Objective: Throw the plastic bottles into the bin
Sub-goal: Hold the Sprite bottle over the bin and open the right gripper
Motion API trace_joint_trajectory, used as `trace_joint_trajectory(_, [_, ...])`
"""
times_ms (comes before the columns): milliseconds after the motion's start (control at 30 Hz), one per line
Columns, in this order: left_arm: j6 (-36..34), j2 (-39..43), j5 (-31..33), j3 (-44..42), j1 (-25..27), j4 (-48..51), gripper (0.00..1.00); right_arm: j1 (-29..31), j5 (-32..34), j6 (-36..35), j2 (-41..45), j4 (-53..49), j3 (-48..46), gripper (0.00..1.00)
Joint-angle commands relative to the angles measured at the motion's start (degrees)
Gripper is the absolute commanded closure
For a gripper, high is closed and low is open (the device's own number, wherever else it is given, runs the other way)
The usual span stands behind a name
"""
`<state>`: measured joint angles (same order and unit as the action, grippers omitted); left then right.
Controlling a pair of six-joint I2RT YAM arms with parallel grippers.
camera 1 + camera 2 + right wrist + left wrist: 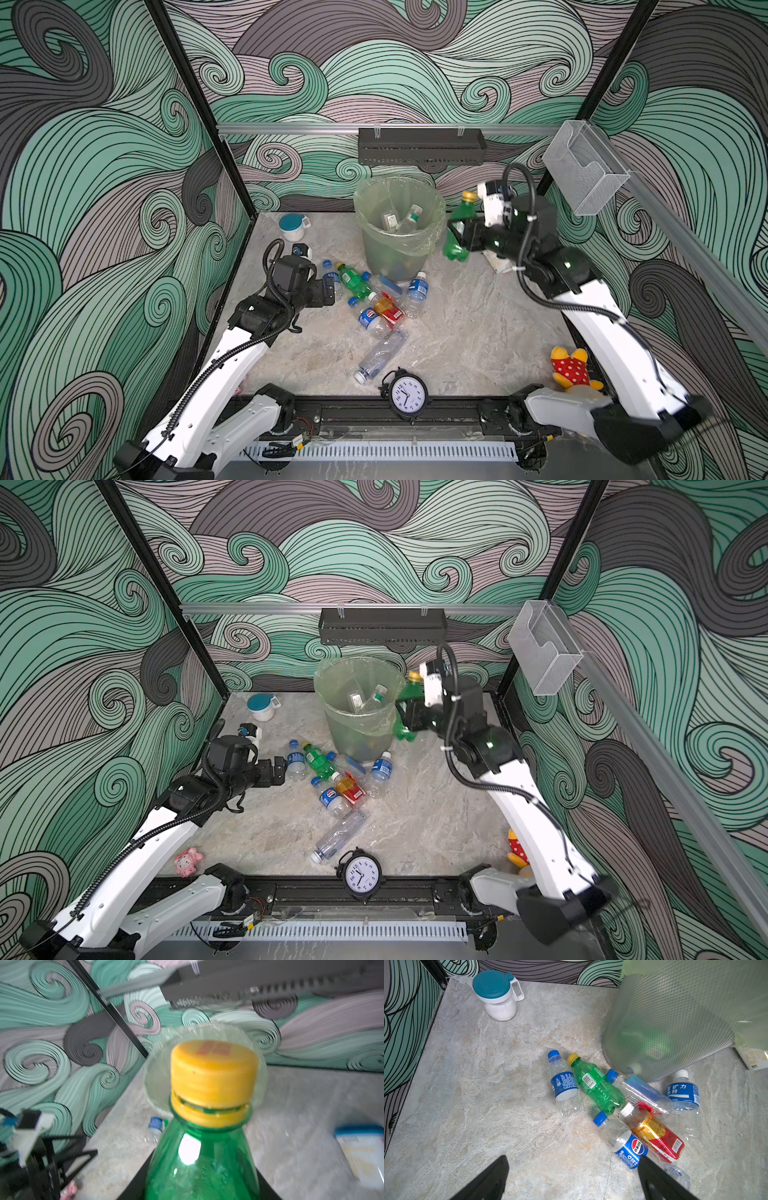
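Observation:
The bin (390, 257) (357, 737), grey mesh lined with a pale green bag, stands at the back middle with a few bottles (409, 218) inside. My right gripper (459, 239) (202, 1178) is shut on a green bottle with a yellow cap (461, 212) (203, 1163), held upright just right of the bin's rim. Several plastic bottles lie in front of the bin: a green one (598, 1086), a red-labelled amber one (654, 1134), and blue-labelled clear ones (564, 1086) (683, 1093). My left gripper (330, 291) (572, 1159) hangs open and empty beside the pile.
A teal-lidded cup (293, 226) stands back left. A clock (408, 395) sits at the front edge, with a clear bottle (380, 355) lying beside it. A red-and-yellow plush (573, 368) lies front right, a pink toy (188, 861) front left, a blue-lidded tub (361, 1151) beside the bin.

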<state>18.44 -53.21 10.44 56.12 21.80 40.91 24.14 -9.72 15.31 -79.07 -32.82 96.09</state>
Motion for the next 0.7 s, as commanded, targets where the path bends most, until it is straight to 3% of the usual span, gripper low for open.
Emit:
trace_joint_trajectory(0, [1.90,-0.50,-1.62,1.24,-0.45,-1.27,0.02,0.00,-6.39,0.88,-15.46,-3.48,19.04,0.27])
trace_joint_trajectory(100, [2.87,0.48,-1.35,1.17,-0.45,-0.41,0.03,0.75,-5.21,-0.23,-28.08,-16.66,38.59,0.16])
trace_joint_trajectory(200, [3.02,2.78,-0.21,-0.26,-0.50,0.64,0.02,2.40,-2.66,-4.06,-29.70,-21.63,42.26,0.13])
trace_joint_trajectory(400, [3.25,3.98,0.91,-3.15,-0.66,0.24,0.02,3.22,-0.05,-6.52,-13.95,-12.57,21.64,0.08])
trace_joint_trajectory(667, [4.22,-2.13,-0.59,-3.21,-0.72,-3.04,0.04,2.93,3.55,-6.63,7.88,-2.75,-6.20,0.00])
